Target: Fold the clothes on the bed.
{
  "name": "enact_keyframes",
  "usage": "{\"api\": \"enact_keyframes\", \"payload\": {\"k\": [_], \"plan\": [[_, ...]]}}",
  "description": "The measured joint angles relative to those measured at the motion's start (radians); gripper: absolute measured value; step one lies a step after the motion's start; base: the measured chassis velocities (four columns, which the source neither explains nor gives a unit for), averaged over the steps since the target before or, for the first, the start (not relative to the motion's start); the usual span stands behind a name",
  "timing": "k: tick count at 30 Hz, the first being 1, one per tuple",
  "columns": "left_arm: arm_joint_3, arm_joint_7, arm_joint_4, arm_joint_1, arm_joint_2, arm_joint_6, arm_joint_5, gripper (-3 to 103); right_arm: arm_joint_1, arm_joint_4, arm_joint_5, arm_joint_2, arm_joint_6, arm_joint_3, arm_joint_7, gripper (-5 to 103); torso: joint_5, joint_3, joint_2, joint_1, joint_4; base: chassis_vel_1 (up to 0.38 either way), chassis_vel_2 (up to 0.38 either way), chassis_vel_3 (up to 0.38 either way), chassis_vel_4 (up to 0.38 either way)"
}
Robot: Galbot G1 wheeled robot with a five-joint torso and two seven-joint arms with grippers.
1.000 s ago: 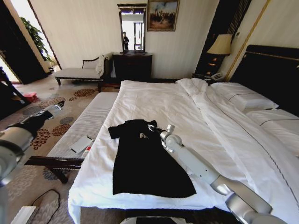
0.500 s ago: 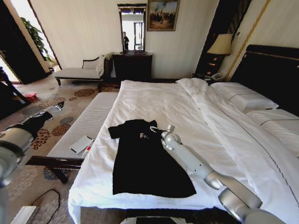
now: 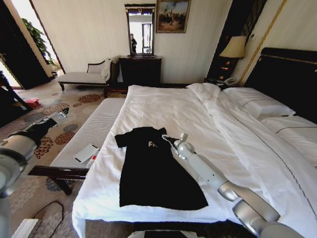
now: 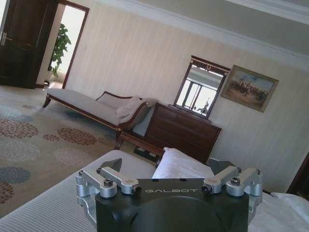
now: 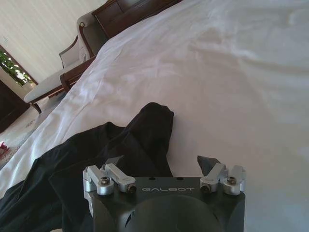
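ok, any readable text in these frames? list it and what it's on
"GALBOT": on the black body of the left gripper, in its wrist view.
"GALBOT": on the black body of the right gripper, in its wrist view.
White chest lettering on the black T-shirt on the bed: too small to read in the head view.
Nothing else is legible.

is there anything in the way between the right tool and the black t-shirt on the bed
Nothing visible. The right tool is open, right at the black T-shirt's sleeve, with bare white bed sheet beside it. The left tool hangs out over the carpet, well away.
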Motion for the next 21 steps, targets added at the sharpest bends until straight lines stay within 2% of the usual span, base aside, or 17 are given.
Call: {"api": "enact_keyframes", "payload": {"k": [1,3,4,7,10,13,17,19,21], "plan": [[0.0,0.0,0.0,0.0,-0.001,0.0,0.0,100,-0.001,0.0,0.0,-0.001,0.0,0.0,-0.001,82,0.0,0.0,0.0,0.0,0.0001,0.0,0.0,0.0,0.0],[0.0,0.0,0.0,0.0,-0.002,0.0,0.0,100,-0.001,0.002,0.0,-0.002,0.0,-0.001,-0.001,82,0.0,0.0,0.0,0.0,0.0001,0.0,0.0,0.0,0.0],[0.001,0.0,0.0,0.0,-0.004,0.0,0.001,100,-0.003,0.009,0.002,-0.007,-0.001,-0.003,-0.002,71,0.0,0.0,0.0,0.0,0.0,0.0,0.0,0.0,0.0],[0.003,0.0,0.0,0.0,-0.006,0.0,0.003,100,-0.006,0.02,0.004,-0.012,-0.001,-0.005,-0.002,66,-0.0001,0.0,0.0,0.0,-0.0001,0.0,0.0,0.0,0.0],[0.004,0.0,-0.001,0.002,-0.008,0.0,0.005,100,-0.01,0.041,0.008,-0.017,-0.001,-0.011,-0.004,50,-0.0001,0.0,0.0,0.0,-0.0001,0.0,0.0,0.0,0.0],[0.001,0.0,-0.002,0.004,-0.007,0.0,0.005,100,-0.012,0.052,0.008,-0.019,-0.001,-0.017,-0.006,44,-0.0001,0.0,0.0,0.0,-0.0001,0.0,0.0,0.0,0.0],[-0.004,0.001,-0.004,0.009,-0.003,0.001,0.005,100,-0.011,0.05,0.005,-0.011,-0.001,-0.025,-0.011,22,0.0,0.0,0.0,0.0,0.0,0.0,0.0,0.0,0.0],[-0.004,0.001,-0.004,0.01,-0.003,0.001,0.005,100,-0.011,0.049,0.004,-0.01,-0.001,-0.025,-0.011,22,0.0,0.0,0.0,0.0,0.0,0.0,0.0,0.0,0.0],[-0.005,0.001,-0.005,0.011,-0.002,0.001,0.005,100,-0.008,0.047,0.003,-0.011,-0.001,-0.025,-0.013,12,0.0,0.0,0.0,0.0,0.0,0.0,0.0,0.0,0.0]]}}
